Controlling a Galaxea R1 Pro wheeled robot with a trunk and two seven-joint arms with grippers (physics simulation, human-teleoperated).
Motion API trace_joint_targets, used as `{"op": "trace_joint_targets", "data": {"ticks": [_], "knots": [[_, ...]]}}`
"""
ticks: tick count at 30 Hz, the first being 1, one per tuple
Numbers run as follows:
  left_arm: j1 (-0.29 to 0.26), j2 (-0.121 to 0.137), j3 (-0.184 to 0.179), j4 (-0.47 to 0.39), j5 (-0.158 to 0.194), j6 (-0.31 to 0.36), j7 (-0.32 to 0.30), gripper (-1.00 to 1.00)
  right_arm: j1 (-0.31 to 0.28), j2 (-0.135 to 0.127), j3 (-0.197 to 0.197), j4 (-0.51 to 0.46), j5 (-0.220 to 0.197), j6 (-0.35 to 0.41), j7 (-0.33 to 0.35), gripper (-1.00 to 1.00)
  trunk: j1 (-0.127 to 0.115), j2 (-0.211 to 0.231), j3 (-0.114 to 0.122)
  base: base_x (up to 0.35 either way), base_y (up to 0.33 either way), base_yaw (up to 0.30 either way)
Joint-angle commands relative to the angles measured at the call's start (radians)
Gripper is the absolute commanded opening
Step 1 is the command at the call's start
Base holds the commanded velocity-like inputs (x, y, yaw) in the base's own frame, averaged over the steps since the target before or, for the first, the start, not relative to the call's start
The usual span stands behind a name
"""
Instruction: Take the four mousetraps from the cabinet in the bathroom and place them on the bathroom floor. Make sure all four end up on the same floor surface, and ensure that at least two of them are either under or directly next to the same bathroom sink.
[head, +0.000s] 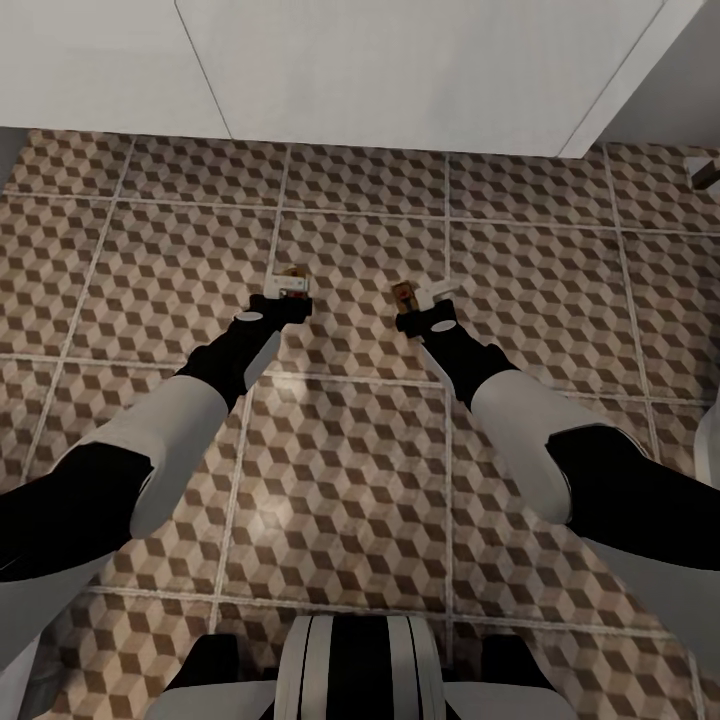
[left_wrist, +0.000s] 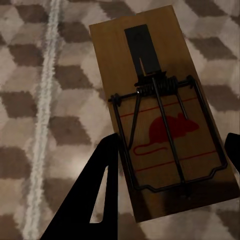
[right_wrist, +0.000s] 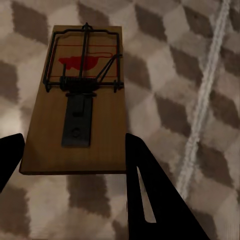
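Note:
Both arms reach down over the bathroom floor of brown, beige and white cube tiles. My left gripper is shut on a mousetrap, a tan wooden board with a black wire bar and a red mouse print. Its dark fingers press the board's long edges. My right gripper is shut on a second mousetrap, held by its near end between the fingers. Both traps hang well above the tiles.
A broad white panelled surface spans the far side, ending at the floor just beyond the grippers. A white rounded edge shows at the right. Pale grout lines cross the open tiles around both arms. My own base sits nearest.

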Motion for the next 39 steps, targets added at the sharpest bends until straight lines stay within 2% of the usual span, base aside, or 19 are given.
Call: {"op": "trace_joint_targets", "data": {"ticks": [1, 19, 39], "knots": [[0.000, 0.001, -0.009, -0.002, 0.009, 0.005, 0.009, -1.00, 0.000, 0.000, 0.005, -0.001, 0.005, 0.008, -0.003, -1.00, 0.000, 0.000, 0.000, 0.172, 0.000, 0.000], [0.000, 0.002, -0.010, -0.002, 0.009, 0.005, 0.009, -1.00, 0.000, 0.000, 0.005, -0.001, 0.005, 0.003, -0.003, -1.00, 0.000, 0.000, 0.000, 0.300, 0.038, 0.000], [0.000, 0.006, -0.010, 0.000, 0.009, 0.006, 0.007, -1.00, 0.000, 0.000, 0.005, -0.001, 0.005, 0.003, -0.003, -1.00, 0.000, 0.000, 0.000, 0.055, 0.018, 0.000]]}}
